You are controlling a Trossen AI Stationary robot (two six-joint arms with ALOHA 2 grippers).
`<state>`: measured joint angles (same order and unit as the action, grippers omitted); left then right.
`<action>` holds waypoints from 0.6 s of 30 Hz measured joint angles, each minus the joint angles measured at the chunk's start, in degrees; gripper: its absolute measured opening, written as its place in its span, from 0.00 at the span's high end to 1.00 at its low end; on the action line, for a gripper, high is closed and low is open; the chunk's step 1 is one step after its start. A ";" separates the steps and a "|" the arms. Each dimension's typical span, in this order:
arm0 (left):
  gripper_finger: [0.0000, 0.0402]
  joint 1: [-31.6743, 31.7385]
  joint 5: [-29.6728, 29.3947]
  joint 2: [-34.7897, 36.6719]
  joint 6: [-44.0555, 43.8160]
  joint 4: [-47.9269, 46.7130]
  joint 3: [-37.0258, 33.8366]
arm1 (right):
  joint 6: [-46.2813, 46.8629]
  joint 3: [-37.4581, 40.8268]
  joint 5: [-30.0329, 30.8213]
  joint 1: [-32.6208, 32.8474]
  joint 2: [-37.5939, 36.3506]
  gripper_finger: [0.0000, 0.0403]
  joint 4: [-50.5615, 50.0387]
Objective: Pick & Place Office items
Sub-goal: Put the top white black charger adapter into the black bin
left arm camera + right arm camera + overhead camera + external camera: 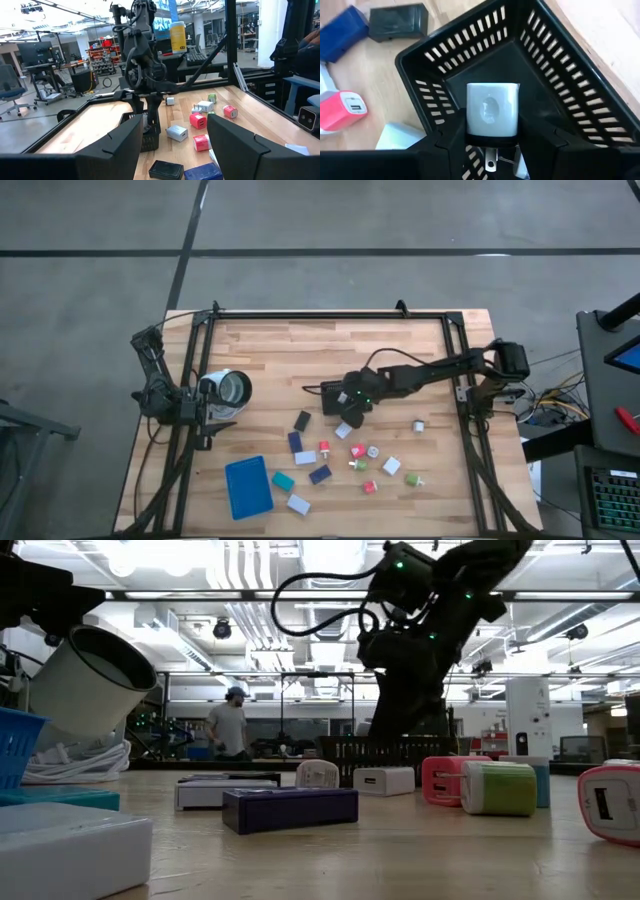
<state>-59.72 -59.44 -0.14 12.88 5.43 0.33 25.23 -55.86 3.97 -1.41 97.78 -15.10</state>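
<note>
Clamped in my right tool [492,131] over the black basket [560,85], the white charger block [492,111] read as light, rigid, slick plastic, best pinched across its flat sides; left tool [172,145] stood apart, idle.

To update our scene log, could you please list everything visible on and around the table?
flat blocks: six; black, two navy, two white, teal; table centre-front
plug-like cubes: about nine; red, pink, white, green; right of the blocks
white charger: one, held above the basket
basket: one, black mesh, table centre
tray: one, blue, front left
cup: one, white, tilted, beside the left arm
table: one, wooden
person: one, in the room behind
right end effector: shut on the white charger
left end effector: open, at the table's left edge
</note>
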 joint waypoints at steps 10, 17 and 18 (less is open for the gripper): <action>0.44 0.00 -0.01 0.00 0.00 0.00 0.00 | -1.63 -7.26 -1.35 -0.40 4.98 0.64 -8.89; 0.44 0.02 0.00 0.00 0.00 0.00 0.00 | -2.56 -8.59 -4.47 -1.46 7.36 0.64 -9.45; 0.44 0.00 0.00 0.00 0.00 0.02 0.00 | -2.56 -8.57 -4.62 -1.61 7.48 0.64 -9.65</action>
<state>-59.72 -59.44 -0.14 12.88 5.45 0.33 22.68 -64.43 -0.65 -3.02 105.27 -24.75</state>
